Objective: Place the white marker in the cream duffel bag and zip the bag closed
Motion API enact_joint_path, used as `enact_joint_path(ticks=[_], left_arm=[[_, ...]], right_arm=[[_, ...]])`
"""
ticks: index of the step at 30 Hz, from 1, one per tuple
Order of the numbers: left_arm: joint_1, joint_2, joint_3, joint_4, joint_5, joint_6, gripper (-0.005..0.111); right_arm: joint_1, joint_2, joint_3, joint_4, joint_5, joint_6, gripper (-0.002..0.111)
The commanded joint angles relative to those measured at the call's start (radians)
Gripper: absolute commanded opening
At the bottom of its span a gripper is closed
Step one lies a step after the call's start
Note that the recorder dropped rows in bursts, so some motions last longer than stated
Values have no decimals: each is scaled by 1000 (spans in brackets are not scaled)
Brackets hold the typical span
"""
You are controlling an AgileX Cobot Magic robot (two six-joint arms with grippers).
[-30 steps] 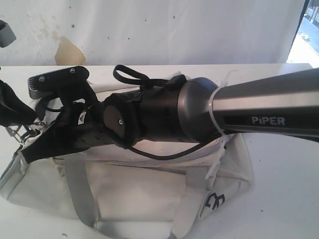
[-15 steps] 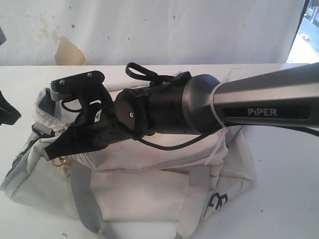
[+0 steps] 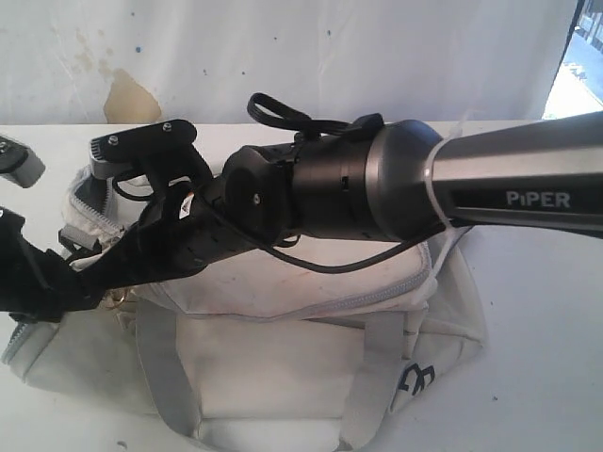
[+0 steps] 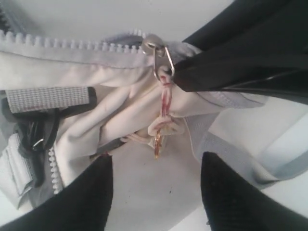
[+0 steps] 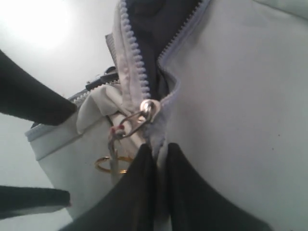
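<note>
Right arm stretches across the middle of the exterior view and covers most of the top of the cream duffel bag, which lies on the white surface. The zip line is only partly hidden behind that arm.

On the right wrist camera, the right gripper is closed, fingers pressed nearly together on a fold of the bag's cloth just beside the metal zipper slider. Past the slider the two rows of teeth part, and dark lining shows in the gap. How far that opening runs is cut off by the frame edge. A gold ring hangs under the slider.

On the left wrist camera, the left gripper stands open, its two black fingers wide apart, with nothing gripped between them. A red cord hangs from the slider towards the ring. The right gripper's dark finger comes in at the slider here too.

In the exterior view the left gripper sits at the bag's left end, partly cut off by the frame edge and merging with the other black gripper, so it is hard to separate the two. The dark logo is half lost in a fold.

The white marker can't be seen in any view. I cannot tell whether it is inside the bag.
</note>
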Motion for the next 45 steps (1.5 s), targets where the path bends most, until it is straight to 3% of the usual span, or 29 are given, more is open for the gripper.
enact_joint_path(ticks=[1,8,17,24,32,35,40,45], left_arm=[[0,-6,63,-163,-66,112,58],[0,-6,118,-263,-173,123,58],[0,3,149,-410,-129,287,58],[0,89,164,-635,-126,607,56],[0,168,164,-813,-132,791,55],[0,183,164,-844,-111,816,43],[0,177,162,-852,-99,862,4],[0,124,162,-721,-62,746,0]], right_arm=[[-7,-9,2,-1,4,9,0],[-7,-11,2,-1,2,11,0],[-7,-11,2,-1,-22,13,0],[-7,-11,2,-1,-35,13,0],[-7,-11,2,-1,-34,13,0],[-7,-11,2,-1,-32,13,0],[-7,-11,2,-1,-20,13,0],[-7,-11,2,-1,-8,11,0]])
